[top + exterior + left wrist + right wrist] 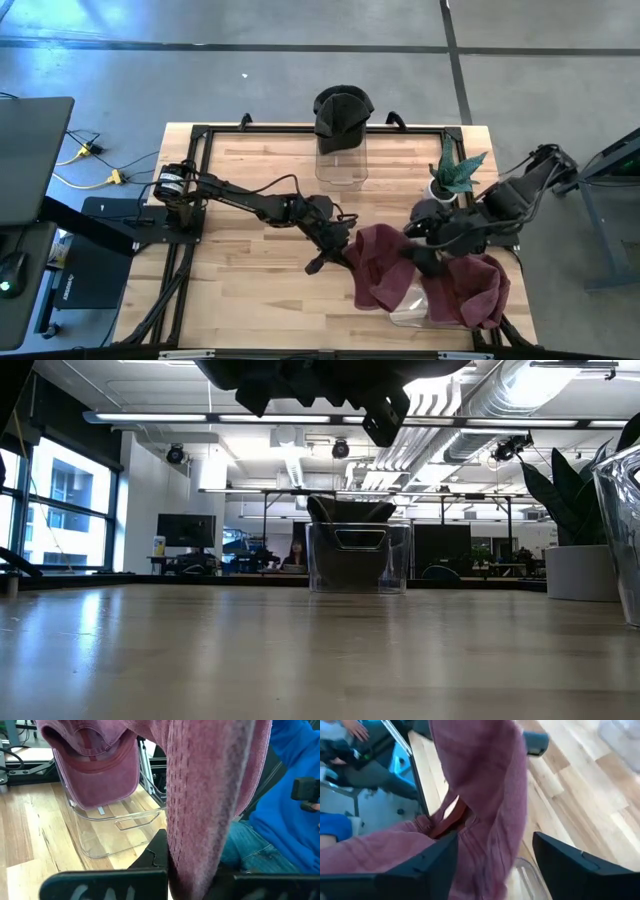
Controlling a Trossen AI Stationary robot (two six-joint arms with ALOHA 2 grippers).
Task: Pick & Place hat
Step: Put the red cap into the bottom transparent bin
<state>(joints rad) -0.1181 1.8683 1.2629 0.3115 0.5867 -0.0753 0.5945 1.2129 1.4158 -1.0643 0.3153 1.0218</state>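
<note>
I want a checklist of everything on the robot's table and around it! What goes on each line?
Surface: wooden table, bare wood across the middle.
Job's things: a maroon hat hangs from the left gripper; another maroon hat sits on a clear bin at the near right; a black hat tops a second clear bin at the far edge.
Clutter: potted plant.
Grippers: left gripper jaws shut on the maroon hat; right gripper jaws open beside the cloth.
Cables: yellow cable on the floor, left of the table.
Surroundings: person in blue beside the table; office with monitors behind.
</note>
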